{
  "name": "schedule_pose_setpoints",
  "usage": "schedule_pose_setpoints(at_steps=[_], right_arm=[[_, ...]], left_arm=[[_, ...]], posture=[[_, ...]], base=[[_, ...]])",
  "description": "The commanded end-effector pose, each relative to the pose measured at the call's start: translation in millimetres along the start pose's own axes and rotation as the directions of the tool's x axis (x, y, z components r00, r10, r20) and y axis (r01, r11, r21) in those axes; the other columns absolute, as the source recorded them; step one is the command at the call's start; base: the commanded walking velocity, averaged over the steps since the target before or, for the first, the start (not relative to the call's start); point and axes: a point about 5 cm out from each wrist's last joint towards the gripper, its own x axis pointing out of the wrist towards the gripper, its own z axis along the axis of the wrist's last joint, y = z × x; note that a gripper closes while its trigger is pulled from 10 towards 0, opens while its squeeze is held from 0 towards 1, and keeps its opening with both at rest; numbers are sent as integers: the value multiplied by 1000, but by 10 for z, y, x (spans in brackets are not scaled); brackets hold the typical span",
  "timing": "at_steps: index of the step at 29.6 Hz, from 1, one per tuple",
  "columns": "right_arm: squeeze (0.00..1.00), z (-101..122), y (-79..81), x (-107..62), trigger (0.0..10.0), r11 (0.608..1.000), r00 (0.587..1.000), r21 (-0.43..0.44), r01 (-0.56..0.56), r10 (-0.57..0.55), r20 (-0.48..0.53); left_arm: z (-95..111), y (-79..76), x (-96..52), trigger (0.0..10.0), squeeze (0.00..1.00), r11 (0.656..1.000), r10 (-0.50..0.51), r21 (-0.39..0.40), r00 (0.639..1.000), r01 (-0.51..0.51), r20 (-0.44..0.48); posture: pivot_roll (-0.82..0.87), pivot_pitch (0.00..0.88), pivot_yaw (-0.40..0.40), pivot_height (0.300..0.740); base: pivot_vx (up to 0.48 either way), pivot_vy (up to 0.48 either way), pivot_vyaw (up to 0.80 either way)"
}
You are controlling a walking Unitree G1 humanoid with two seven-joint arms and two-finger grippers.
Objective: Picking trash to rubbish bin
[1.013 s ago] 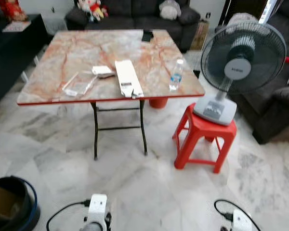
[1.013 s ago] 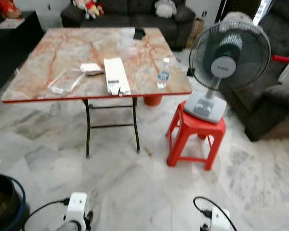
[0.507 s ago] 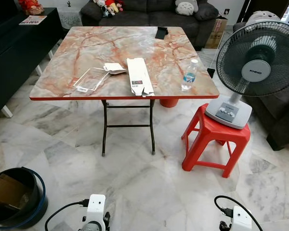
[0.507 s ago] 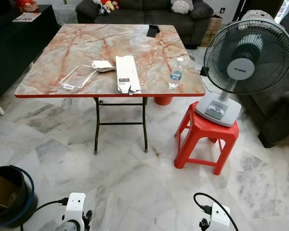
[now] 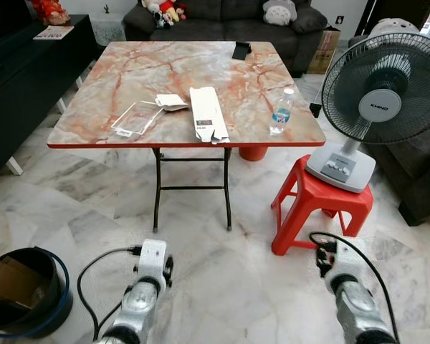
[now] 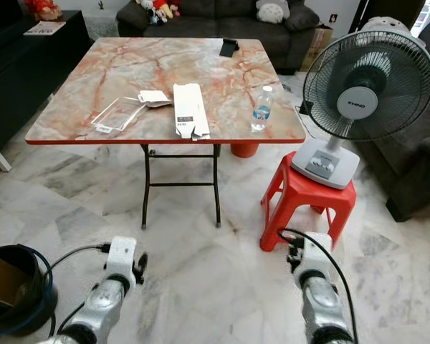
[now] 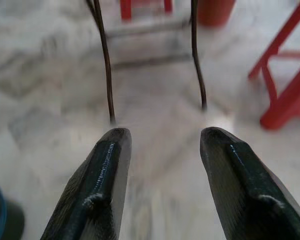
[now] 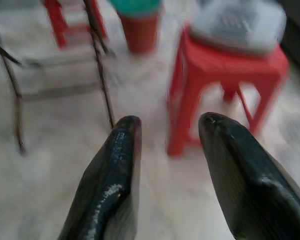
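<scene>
We are standing on the marble floor facing the folding table (image 5: pixel 93 136), with the task barely begun: the flattened white carton (image 5: pixel 208 113), the clear plastic packet (image 5: pixel 134 118) and the small white wrapper (image 5: pixel 170 102) are all lying on the tabletop, the water bottle (image 5: pixel 281 112) standing near its right edge, and nothing is being carried. The bin (image 5: pixel 54 315) is sitting on the floor low to our left, well apart from the table, with what looks like cardboard inside. We are holding the left gripper (image 7: pixel 162 145) and the right gripper (image 8: pixel 167 131) out low over the floor, each with its jaws apart, gripping and touching nothing
</scene>
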Motion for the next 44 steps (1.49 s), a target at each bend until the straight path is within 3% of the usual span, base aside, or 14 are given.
schedule_pose_setpoints(at_steps=[1,4,6,10,11,19,44], right_arm=[[0,322,108,104,10000,1000,990,9,-30,29,141],[0,525,219,158,10000,998,974,9,-57,54,221],[0,531,223,159,10000,998,973,9,-58,55,223],[0,767,441,203,10000,991,942,-5,-131,126,311],[0,812,462,206,10000,991,935,0,-137,130,331],[0,979,482,201,10000,989,906,-2,-146,134,401],[0,1205,566,216,10000,985,873,-3,-173,155,463]], left_arm=[[163,-43,52,10000,0,1000,-9,18,997,7,77],[297,-67,90,10000,0,1000,-1,0,991,1,136],[301,-67,91,10000,0,1000,0,-1,990,0,138],[585,-78,148,10000,0,996,46,-80,964,-26,260],[660,-90,150,10000,0,998,39,-62,952,-21,304],[795,-82,148,10000,0,1000,23,-25,923,-14,383],[959,-56,183,10000,0,999,40,-42,902,-25,429]], posture=[[-95,0,-37,740],[-97,0,-35,740],[-97,0,-35,740],[-90,0,-42,740],[-89,0,-42,740],[-89,0,-40,740],[-76,2,-43,740]], base=[[0,0,0],[0,0,0],[0,0,0],[0,0,0],[0,0,0],[94,0,0],[304,0,0]])
